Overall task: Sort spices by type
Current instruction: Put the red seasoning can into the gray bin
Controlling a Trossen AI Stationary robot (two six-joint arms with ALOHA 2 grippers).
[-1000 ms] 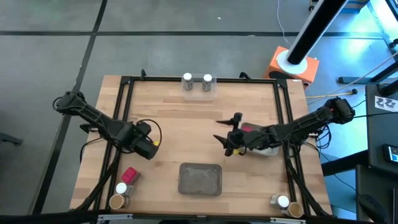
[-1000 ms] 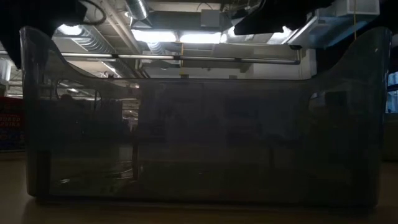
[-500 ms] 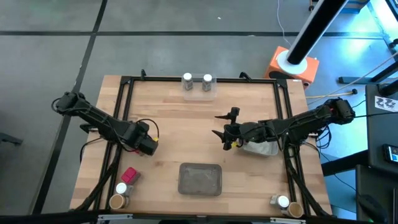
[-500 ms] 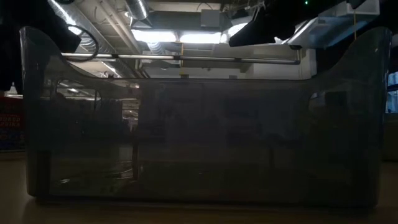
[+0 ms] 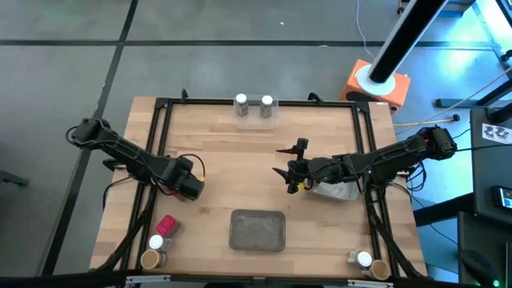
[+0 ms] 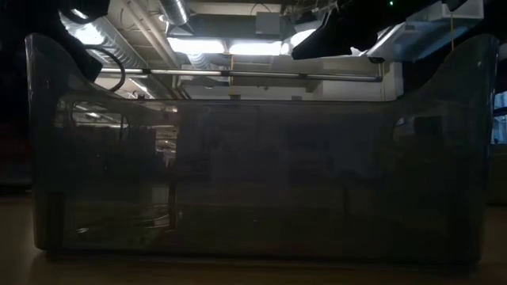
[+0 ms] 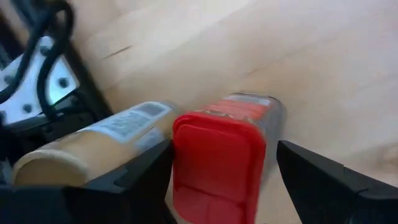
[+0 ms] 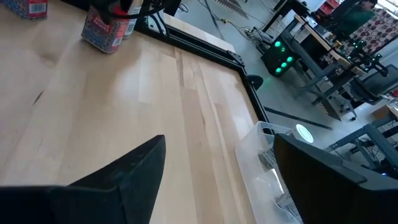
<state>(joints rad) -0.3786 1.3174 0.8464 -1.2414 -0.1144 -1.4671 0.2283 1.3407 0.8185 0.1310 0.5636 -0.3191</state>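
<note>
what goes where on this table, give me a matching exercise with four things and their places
Things
1. red-capped spice pack
2. two white-capped jars
3. grey tray
4. right end effector

Places
A. middle of the table's near edge
B. middle of the table's far edge
C. over the table's centre, open and empty
D. near left corner, beside a tan-topped jar

Pairs: 1-D, 2-B, 3-A, 4-C
</note>
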